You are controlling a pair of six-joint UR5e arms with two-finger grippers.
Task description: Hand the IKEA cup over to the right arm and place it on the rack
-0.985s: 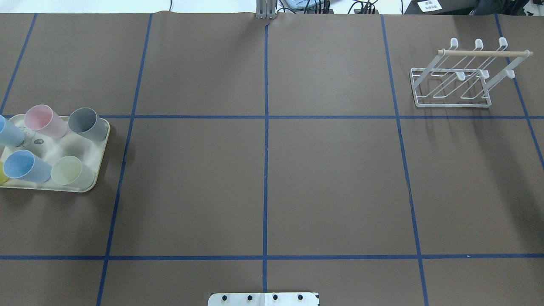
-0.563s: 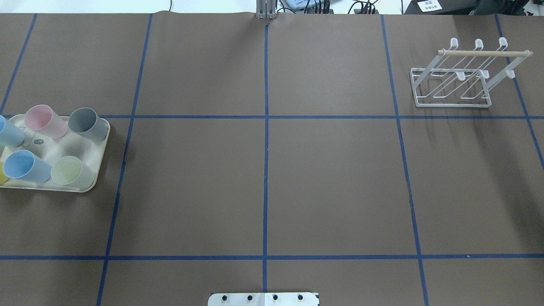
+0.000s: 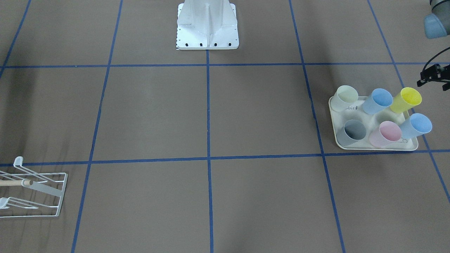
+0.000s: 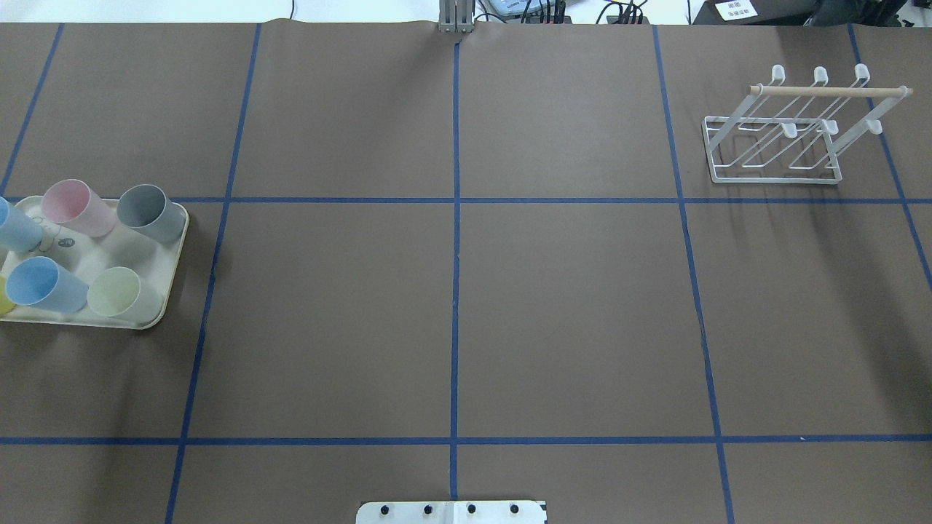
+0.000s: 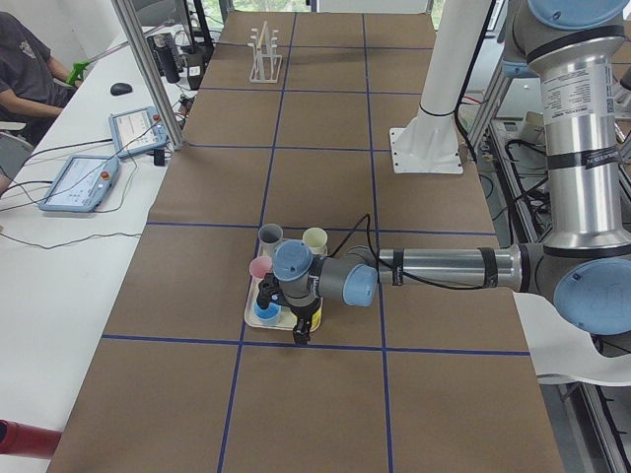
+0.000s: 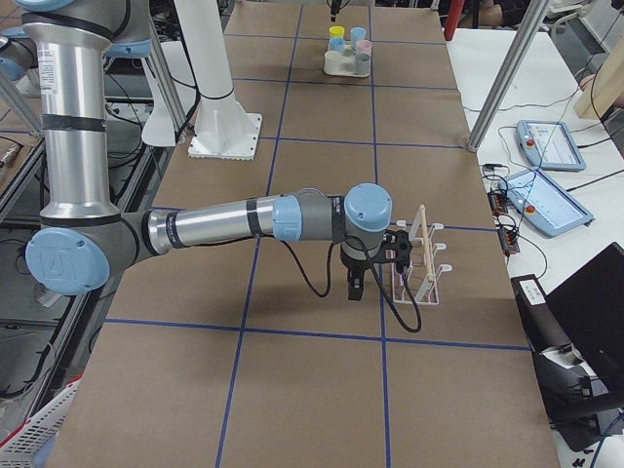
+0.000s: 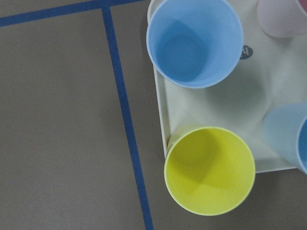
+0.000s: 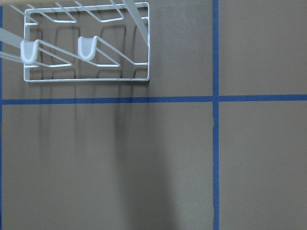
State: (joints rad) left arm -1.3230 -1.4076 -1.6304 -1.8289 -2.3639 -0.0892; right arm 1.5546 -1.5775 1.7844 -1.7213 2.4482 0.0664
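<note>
Several pastel IKEA cups stand upright on a cream tray (image 4: 80,256) at the table's left: pink (image 4: 73,204), grey (image 4: 149,211), blue (image 4: 40,284), pale green (image 4: 120,292) and yellow (image 3: 407,99). In the exterior left view my left gripper (image 5: 303,333) hangs over the tray's near corner. The left wrist view looks straight down into the yellow cup (image 7: 209,170) and a blue cup (image 7: 194,42), with no fingers showing. The white wire rack (image 4: 794,131) stands empty at the far right. My right gripper (image 6: 356,288) hangs beside the rack (image 6: 421,255). Both grippers are open.
Blue tape lines divide the brown table cover into squares. The robot's white base plate (image 4: 451,512) sits at the near middle edge. Teach pendants (image 5: 84,177) and cables lie on the side bench, where a person sits at the far end.
</note>
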